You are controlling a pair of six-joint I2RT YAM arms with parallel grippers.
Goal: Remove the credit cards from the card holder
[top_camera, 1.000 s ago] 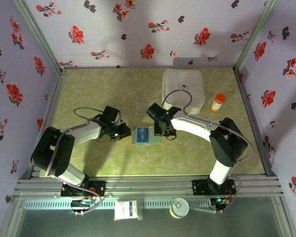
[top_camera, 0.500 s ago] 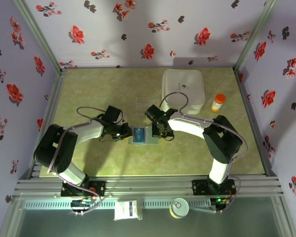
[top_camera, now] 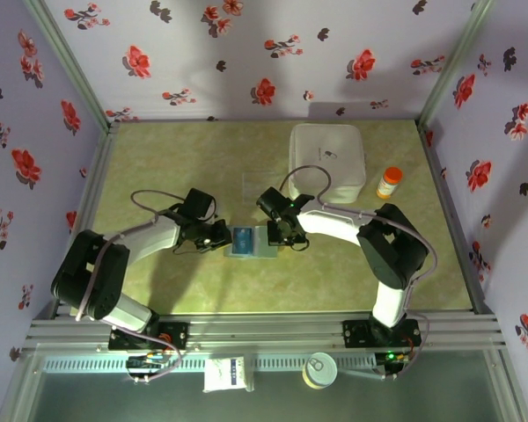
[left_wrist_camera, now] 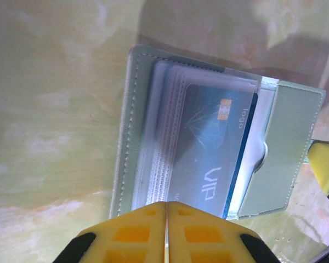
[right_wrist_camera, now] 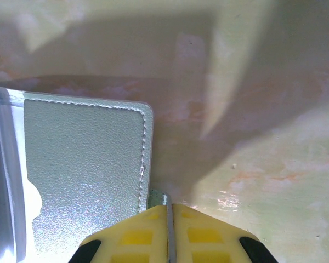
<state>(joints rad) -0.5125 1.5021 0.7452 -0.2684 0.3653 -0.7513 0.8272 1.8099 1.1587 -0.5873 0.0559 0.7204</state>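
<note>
Green table (top_camera: 194, 158): one card holder (left_wrist_camera: 288, 142), one blue card (left_wrist_camera: 208, 159) visible; left hand (left_wrist_camera: 167, 206), right hand (right_wrist_camera: 169, 207) clenched.

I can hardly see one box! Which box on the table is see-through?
The small clear plastic box, lying just beyond the grey-blue wallet. The big square box beside it is solid white.

Floral walls (top_camera: 246, 53), green marbled tabletop (top_camera: 185, 158) — soft shadows
</note>
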